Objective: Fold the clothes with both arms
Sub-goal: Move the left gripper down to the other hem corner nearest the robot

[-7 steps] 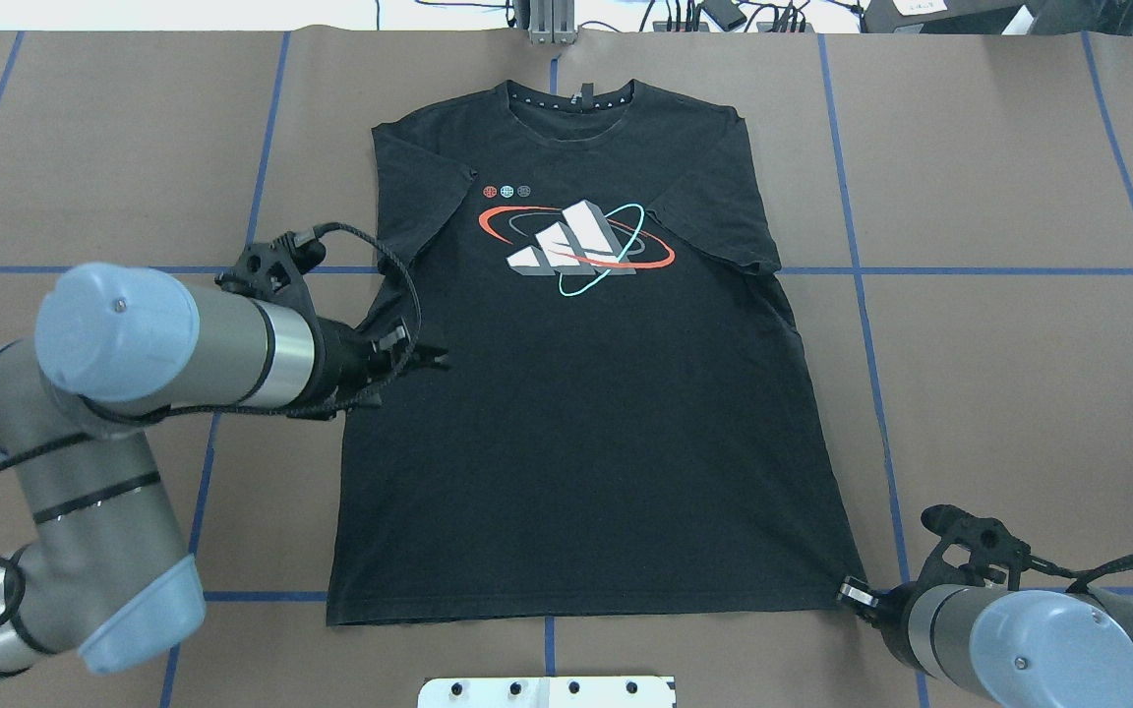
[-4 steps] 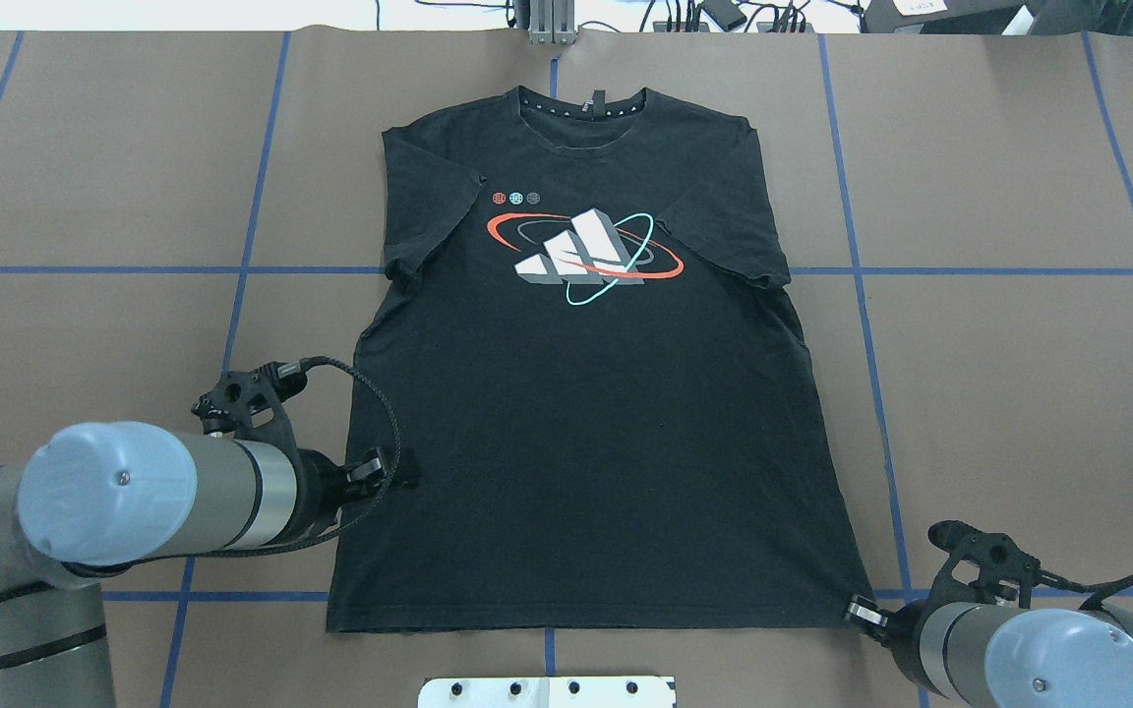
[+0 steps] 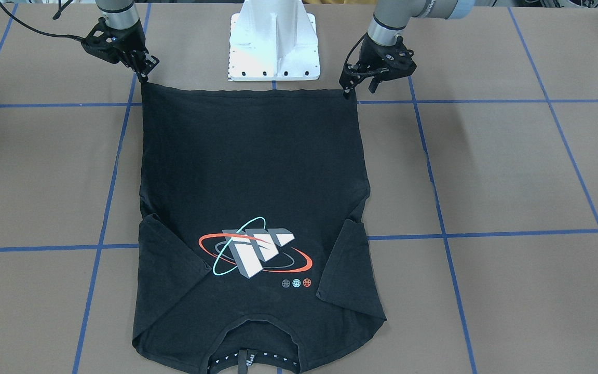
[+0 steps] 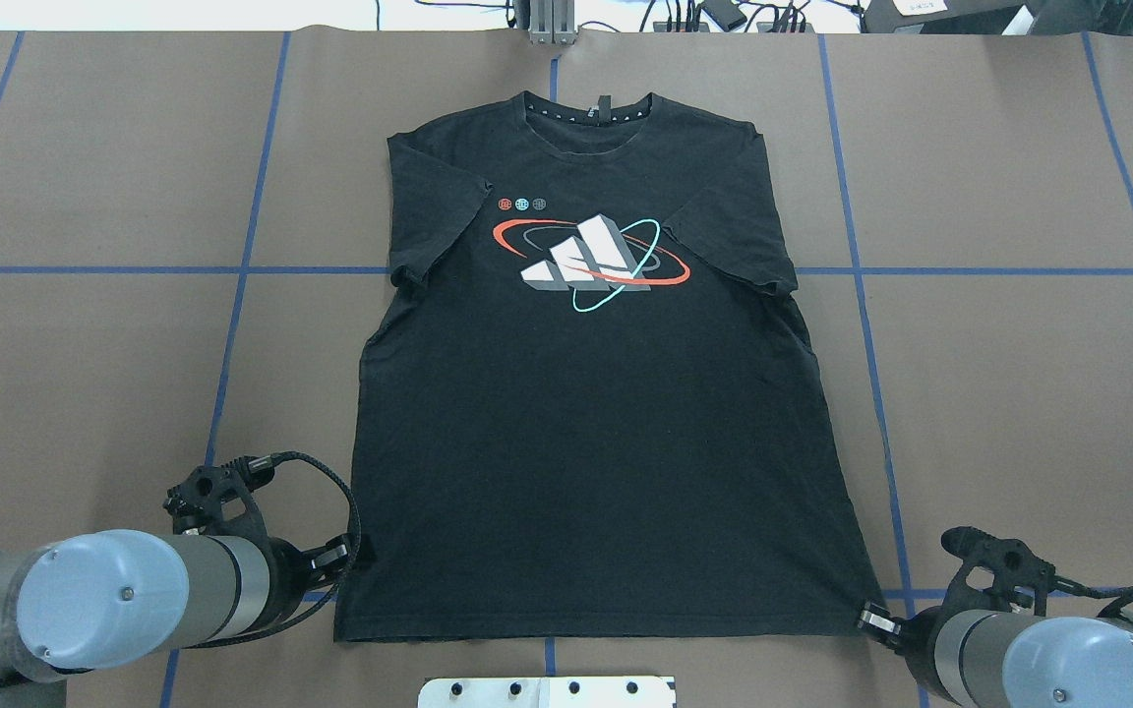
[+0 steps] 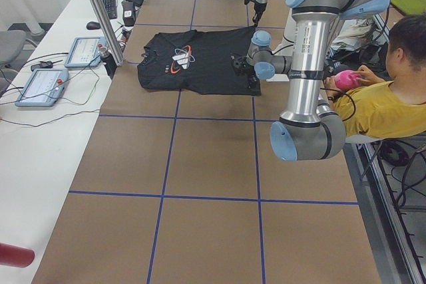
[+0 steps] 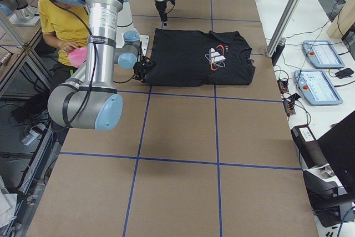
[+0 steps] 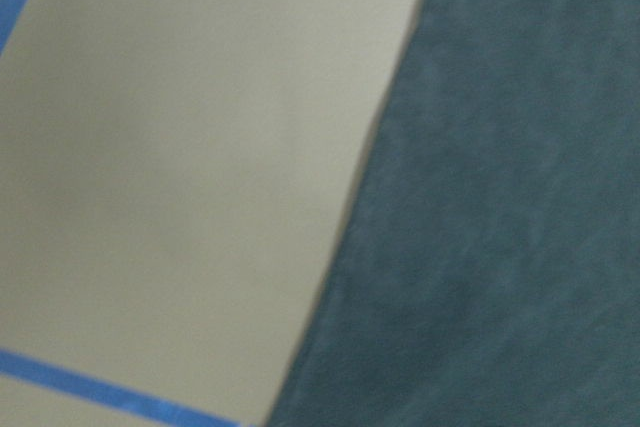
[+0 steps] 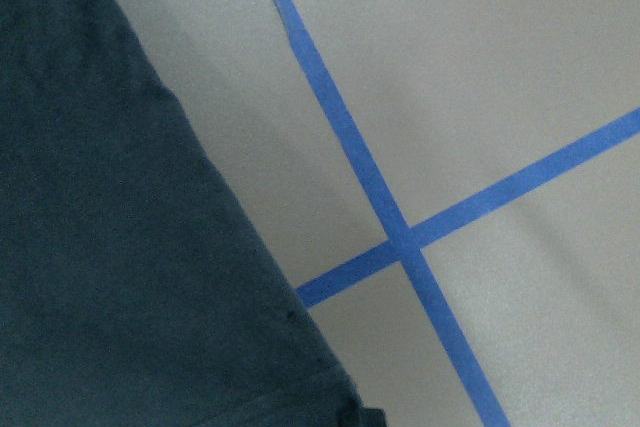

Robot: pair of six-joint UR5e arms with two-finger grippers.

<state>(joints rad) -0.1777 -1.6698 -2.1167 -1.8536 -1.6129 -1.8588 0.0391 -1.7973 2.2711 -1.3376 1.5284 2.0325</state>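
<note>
One table (image 4: 85, 393) fills the overhead view, covered in brown paper and ruled into big squares by blue tape lines (image 4: 252, 197). Two silver-grey arms come in at the near edge, the left arm (image 4: 104, 600) and the right arm (image 4: 1068, 659). Both lie low and reach inward toward the cloth.

One black T-shirt (image 4: 596, 442) lies flat and face up in the middle of the table. Its collar (image 4: 589, 110) is at the far side and its hem runs straight along the near side, just in front of the one white pedestal base (image 3: 274, 47). Both short sleeves are folded in, with no fold in the body. Bare paper lies wide on either side of the shirt (a full grid square and more each way). A narrower strip of paper lies beyond the collar.

One block print (image 4: 591, 258) sits on the chest, ringed by a red and a teal ellipse. Three small round marks (image 4: 521, 205) stand in a row just above it.

There are two grippers, one at each hem corner. The right gripper (image 4: 869, 619) has its fingers drawn together, and its tip meets the hem's corner on the robot's right, nipping the cloth there. The left gripper (image 3: 350, 89) hovers near the opposite corner. Its jaws are parted wide, but I cannot tell whether any cloth lies between them.
</note>
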